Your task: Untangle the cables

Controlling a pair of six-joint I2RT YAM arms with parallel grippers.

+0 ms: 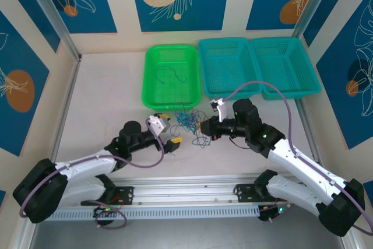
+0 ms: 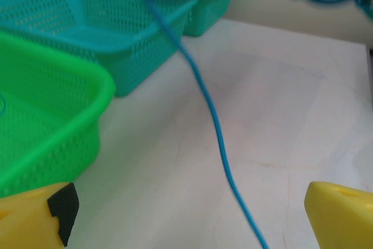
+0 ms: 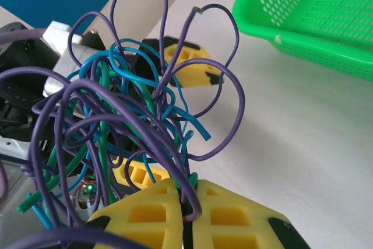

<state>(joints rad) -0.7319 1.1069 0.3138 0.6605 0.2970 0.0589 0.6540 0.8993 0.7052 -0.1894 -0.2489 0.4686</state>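
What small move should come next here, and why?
Probably close the left gripper on the blue strand: it runs between its open jaws, while the right gripper is shut on the tangled clump, so one wire could be pulled free.

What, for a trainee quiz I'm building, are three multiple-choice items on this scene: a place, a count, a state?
1. Where is the tangle of cables? A) between the left gripper and right gripper B) in a basket C) at the far wall
2. How many teal baskets? A) one B) two C) three
3. The right gripper is: A) wide open B) half open C) shut on the tangle
Answers: 1 A, top view shows it between them; 2 B, two stand side by side beside the green basket; 3 C, its fingers pinch strands.
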